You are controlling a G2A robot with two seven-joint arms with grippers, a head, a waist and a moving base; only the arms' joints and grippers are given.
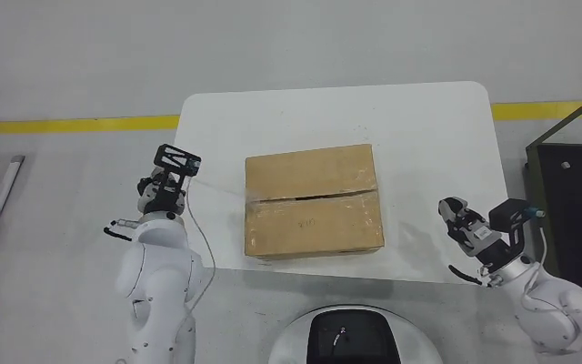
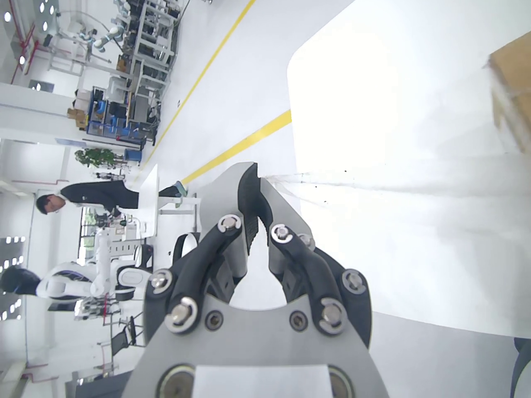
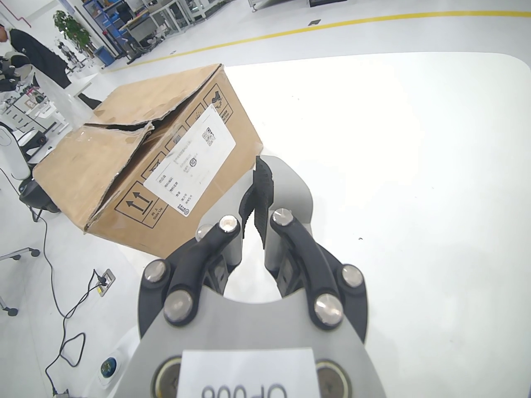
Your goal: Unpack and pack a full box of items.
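Observation:
A brown cardboard box (image 1: 312,200) stands in the middle of the white table (image 1: 427,127), its top flaps folded down with a torn seam between them. A strip of clear tape (image 2: 373,184) stretches from the left end of the box's seam (image 2: 512,93) to my left gripper (image 2: 258,175), which is shut on the tape's end. That gripper (image 1: 175,182) is at the table's left edge. My right gripper (image 1: 452,211) is over the table to the right of the box, shut with nothing in it. In the right wrist view its fingertips (image 3: 261,167) are near the box's labelled side (image 3: 191,167).
A dark cabinet (image 1: 556,173) stands off the table's right edge. A yellow floor line (image 1: 82,125) runs behind the table. Cables and a socket (image 3: 103,279) lie on the floor beside the table. Bare tabletop (image 3: 394,167) surrounds the box.

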